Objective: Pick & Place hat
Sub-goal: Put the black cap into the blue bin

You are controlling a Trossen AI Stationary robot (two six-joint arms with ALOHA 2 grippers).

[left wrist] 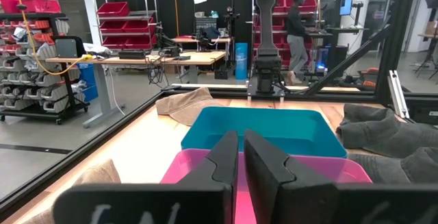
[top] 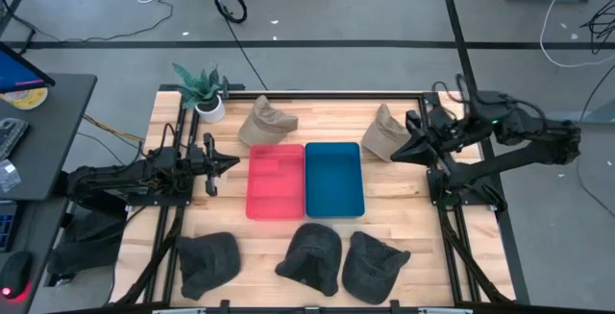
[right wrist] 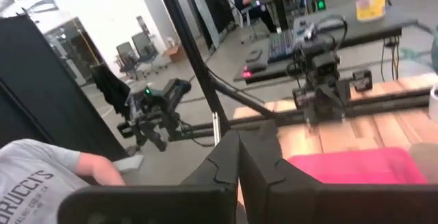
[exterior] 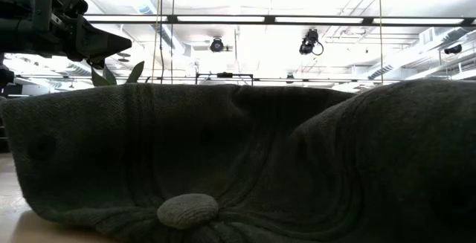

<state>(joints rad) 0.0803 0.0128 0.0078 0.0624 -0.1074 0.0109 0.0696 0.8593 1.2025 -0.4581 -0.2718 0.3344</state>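
Observation:
Two tan hats lie at the table's far side, one [top: 266, 122] by the plant and one [top: 382, 133] near the right arm. Three dark grey hats [top: 209, 261] [top: 312, 254] [top: 375, 266] rest along the near edge; one [exterior: 238, 161] fills the low view. My left gripper [top: 229, 163] [left wrist: 240, 157] is shut and points level at the pink tray [top: 276, 181] from the left. My right gripper [top: 396, 155] [right wrist: 239, 157] is shut and raised just beside the right tan hat's near edge, pointing toward the table's left.
A blue tray [top: 333, 180] sits against the pink tray's right side at mid-table. A potted plant [top: 204, 91] stands at the far left corner. Black frame rails run along both side edges. A person's grey sleeve [right wrist: 41, 176] shows in the right wrist view.

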